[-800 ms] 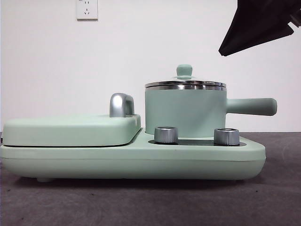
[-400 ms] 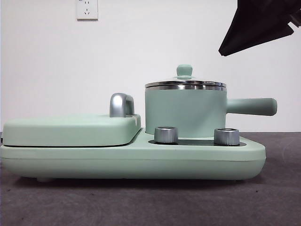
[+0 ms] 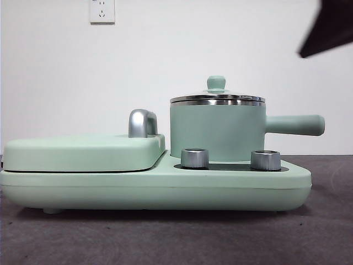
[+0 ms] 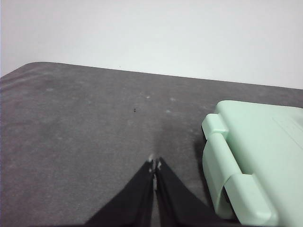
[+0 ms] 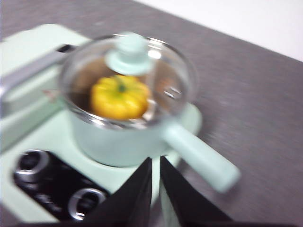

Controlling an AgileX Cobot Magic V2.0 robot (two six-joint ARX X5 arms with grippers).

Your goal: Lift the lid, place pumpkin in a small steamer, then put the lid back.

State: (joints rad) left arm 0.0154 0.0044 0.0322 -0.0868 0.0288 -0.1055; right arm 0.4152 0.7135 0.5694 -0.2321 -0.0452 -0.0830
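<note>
You have the small steamer (image 3: 217, 132) on the right half of the cooker base (image 3: 154, 190), w/ its side handle (image 3: 295, 125) pointing right. The lid (image 3: 217, 97) sits on its rim; the pumpkin (image 5: 119, 97) is inside. 2 dials (image 3: 194, 158) stand in front. The flat cover (image 3: 83, 152) lies left of the steamer.

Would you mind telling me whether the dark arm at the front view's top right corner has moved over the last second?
Yes. The dark arm has withdrawn up and rightward, away from the white wall socket.
</note>
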